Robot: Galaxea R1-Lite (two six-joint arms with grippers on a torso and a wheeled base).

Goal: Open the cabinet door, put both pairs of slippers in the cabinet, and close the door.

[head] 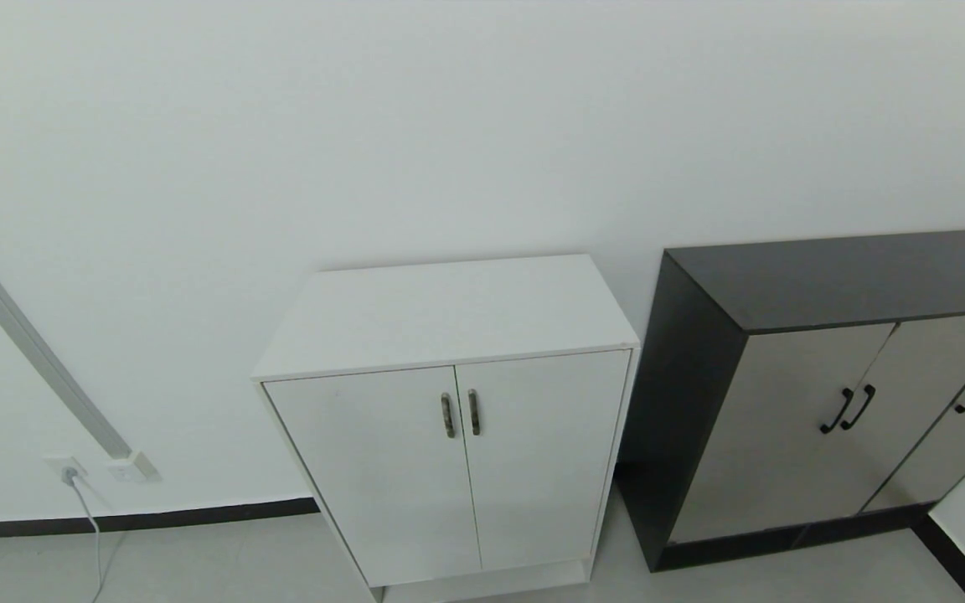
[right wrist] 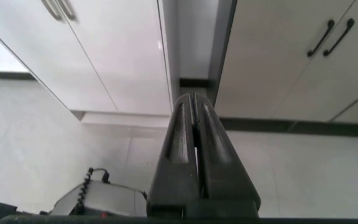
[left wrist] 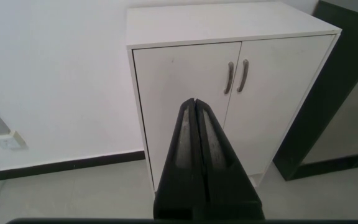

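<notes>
The white cabinet [head: 533,469] is seen shut against the wall [head: 449,126], its stiff door judged best taken at a central handle [head: 473,412], jaws of left gripper [left wrist: 195,109] and right gripper [right wrist: 194,102] pressed together.

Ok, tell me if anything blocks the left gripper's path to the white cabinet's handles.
Nothing visible does. The shut left gripper faces the white cabinet, with only bare floor between; its handles are unobstructed.

Pale tiled floor [head: 223,561] carries two cabinets, both backed to the wall [head: 365,126]. White cabinet [head: 457,452], closed, at 6 o'clock in head view. Black-framed cabinet [head: 700,402] just beside it toward 3 o'clock, narrow gap between.
</notes>
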